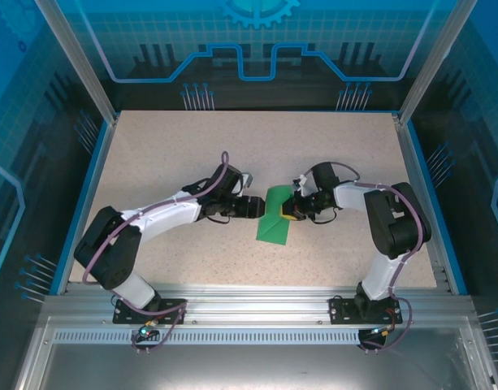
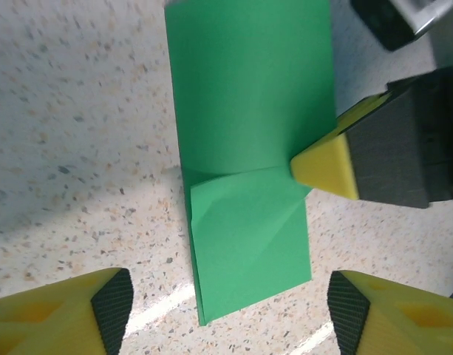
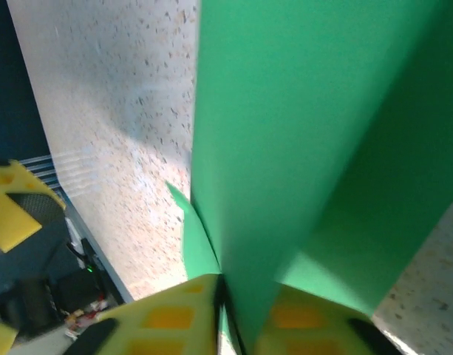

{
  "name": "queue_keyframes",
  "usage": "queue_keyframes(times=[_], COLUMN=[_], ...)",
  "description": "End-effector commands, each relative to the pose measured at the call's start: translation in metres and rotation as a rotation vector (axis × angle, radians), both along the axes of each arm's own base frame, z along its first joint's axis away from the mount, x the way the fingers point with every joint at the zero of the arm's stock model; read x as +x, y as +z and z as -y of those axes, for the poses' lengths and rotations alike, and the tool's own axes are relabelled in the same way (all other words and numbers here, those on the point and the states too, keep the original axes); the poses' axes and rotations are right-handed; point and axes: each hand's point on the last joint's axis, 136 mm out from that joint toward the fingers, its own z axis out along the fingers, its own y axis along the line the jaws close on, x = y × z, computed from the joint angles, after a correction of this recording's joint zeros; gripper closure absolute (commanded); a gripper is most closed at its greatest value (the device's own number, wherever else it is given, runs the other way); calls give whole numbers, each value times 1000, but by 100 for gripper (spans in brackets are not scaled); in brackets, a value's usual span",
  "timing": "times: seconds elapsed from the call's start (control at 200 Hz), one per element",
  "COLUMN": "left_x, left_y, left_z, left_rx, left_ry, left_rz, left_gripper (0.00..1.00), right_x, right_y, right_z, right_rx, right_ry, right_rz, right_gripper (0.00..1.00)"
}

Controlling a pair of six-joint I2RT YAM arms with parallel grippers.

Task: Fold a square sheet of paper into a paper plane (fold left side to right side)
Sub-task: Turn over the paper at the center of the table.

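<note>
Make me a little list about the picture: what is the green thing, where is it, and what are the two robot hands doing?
thing: sheet of paper, bright green, partly folded
creases: slanted folds across one end, seen from the left wrist
where: middle of the table, between the two arms
right gripper: shut, pinching the paper at its edge
left gripper: open, fingers spread wide over one end of the paper, not gripping it
plane done: not yet, it has no dart shape
</note>
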Motion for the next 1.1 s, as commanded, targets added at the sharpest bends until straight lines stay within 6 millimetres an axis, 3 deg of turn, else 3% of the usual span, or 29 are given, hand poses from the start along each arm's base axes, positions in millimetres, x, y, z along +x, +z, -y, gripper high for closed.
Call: queue_keyframes(times=[0.0, 0.145, 0.3, 0.445, 0.565, 0.78, 1.095], left_x=[11, 20, 22, 11, 2, 1, 1], left_y=[36, 90, 156, 215, 249, 273, 286], left_z=[-15, -35, -50, -41, -24, -13, -4], left_rx=[-65, -169, -330, -490, -625, -733, -801], left_ry=[77, 143, 154, 44, -59, -133, -191], left_rz=[59, 140, 216, 275, 286, 306, 309], left_gripper=[20, 10, 4, 2, 1, 2, 10], right_x=[19, 36, 46, 45, 39, 23, 1], right_y=[47, 112, 198, 273, 323, 371, 391], right_z=[-4, 10, 24, 27, 24, 11, -17], right_rx=[58, 136, 259, 334, 407, 495, 556], right_ry=[-1, -22, -34, -12, 10, 63, 146], right_rz=[132, 291, 471, 631, 727, 788, 781], right_gripper=[98, 100, 100, 100, 100, 100, 100])
